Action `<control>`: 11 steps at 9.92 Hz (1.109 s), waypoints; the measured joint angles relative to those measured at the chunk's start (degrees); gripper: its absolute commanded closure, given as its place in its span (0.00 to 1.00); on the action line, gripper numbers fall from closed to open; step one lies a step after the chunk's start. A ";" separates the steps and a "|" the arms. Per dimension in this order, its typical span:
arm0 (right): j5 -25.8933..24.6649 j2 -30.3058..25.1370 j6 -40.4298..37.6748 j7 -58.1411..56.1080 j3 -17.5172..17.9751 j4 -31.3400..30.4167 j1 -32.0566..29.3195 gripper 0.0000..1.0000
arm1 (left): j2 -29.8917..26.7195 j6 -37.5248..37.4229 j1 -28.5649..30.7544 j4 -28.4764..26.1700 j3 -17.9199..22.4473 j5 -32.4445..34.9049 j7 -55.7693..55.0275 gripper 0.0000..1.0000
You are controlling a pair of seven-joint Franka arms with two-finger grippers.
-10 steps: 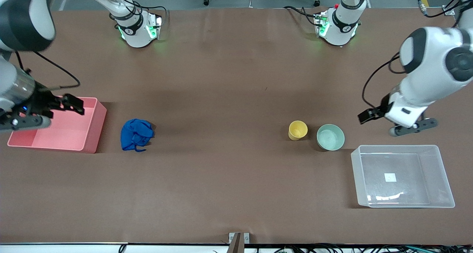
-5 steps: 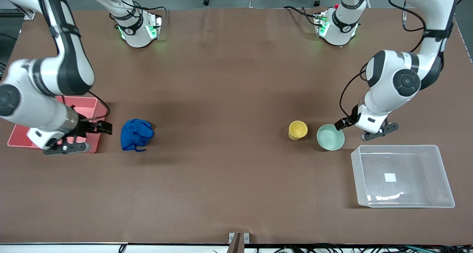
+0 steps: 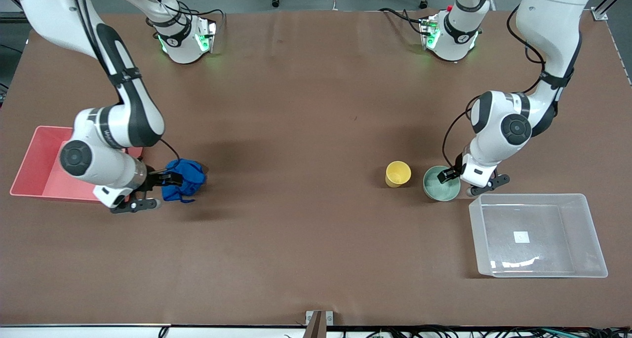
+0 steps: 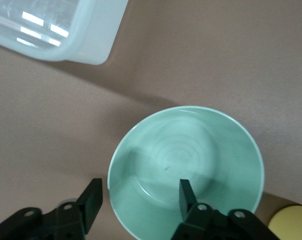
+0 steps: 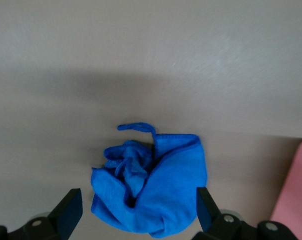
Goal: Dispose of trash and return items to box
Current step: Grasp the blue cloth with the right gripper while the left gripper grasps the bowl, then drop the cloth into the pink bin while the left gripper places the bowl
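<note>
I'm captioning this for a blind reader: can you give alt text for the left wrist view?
The left gripper straddles the rim of a pale mint-green bowl, one finger inside and one outside, on a brown table. A corner of the see-through box and the edge of a yellow cup show nearby.

Bright, even overhead light; soft shadows on the table (image 3: 316,239) (wrist views slightly blurred), glare on the box (image 3: 538,235).

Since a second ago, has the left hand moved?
Yes. The left hand has come in from over bare table above the see-through box toward the green bowl, where one finger sits inside the rim and one outside.
</note>
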 measured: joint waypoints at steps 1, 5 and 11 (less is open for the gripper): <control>-0.02 0.27 0.50 -0.01 0.00 -1.01 0.38 0.01 | 0.34 0.01 0.03 0.07 0.16 0.00 0.00 0.79; -2.19 1.65 8.86 -0.11 -0.05 -6.70 0.57 0.34 | 0.70 -0.22 0.45 2.61 0.29 0.00 -0.19 1.00; -3.97 3.02 9.38 -0.17 -0.07 -7.27 0.66 0.92 | 0.15 -20.92 4.87 29.51 0.44 0.21 3.59 1.00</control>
